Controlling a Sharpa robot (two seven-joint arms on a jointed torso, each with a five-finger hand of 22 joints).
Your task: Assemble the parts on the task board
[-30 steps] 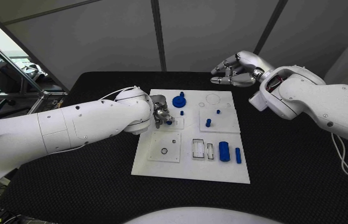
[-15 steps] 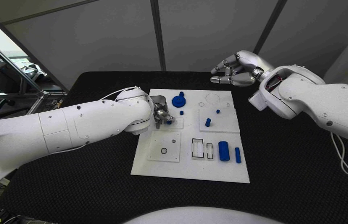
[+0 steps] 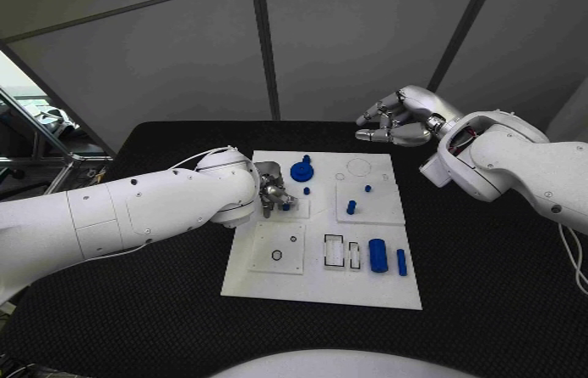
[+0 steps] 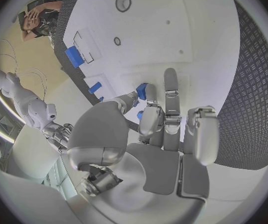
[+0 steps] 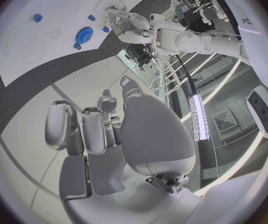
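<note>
On the black table [image 3: 147, 310] in the middle of the head view lies the white task board [image 3: 321, 284]. Left of the middle of the picture, the left hand [image 3: 274, 193] is down on the board's left side. Its fingers [image 4: 151, 120] pinch a small blue peg [image 4: 141, 91], and the wrist view shows the peg between the fingertips, just above the white board.

Near the top of the board sits a round blue gear [image 3: 302, 172]. Just below the gear stands a tiny blue peg [image 3: 307, 190]. To the right of the middle of the board, two more short blue pegs [image 3: 352, 207] stand on a raised white square [image 3: 374, 201], one of them closer to the upper right [image 3: 366, 189]. A thin ring outline [image 3: 359, 166] is drawn near the board's top right corner.

Lower on the board, toward the bottom right of it, a fat blue cylinder [image 3: 377, 255] lies flat. Just beside it on the right lies a thin blue bar [image 3: 402, 262]. To their left are two empty slots with dark edges [image 3: 335, 251]. Farther left is a white square plate with a small dark ring [image 3: 278, 253] on it.

Up in the upper right of the picture, the right hand [image 3: 394, 122] hangs over the far edge of the table, well apart from the board. Its fingers are curled in and it holds nothing.
</note>
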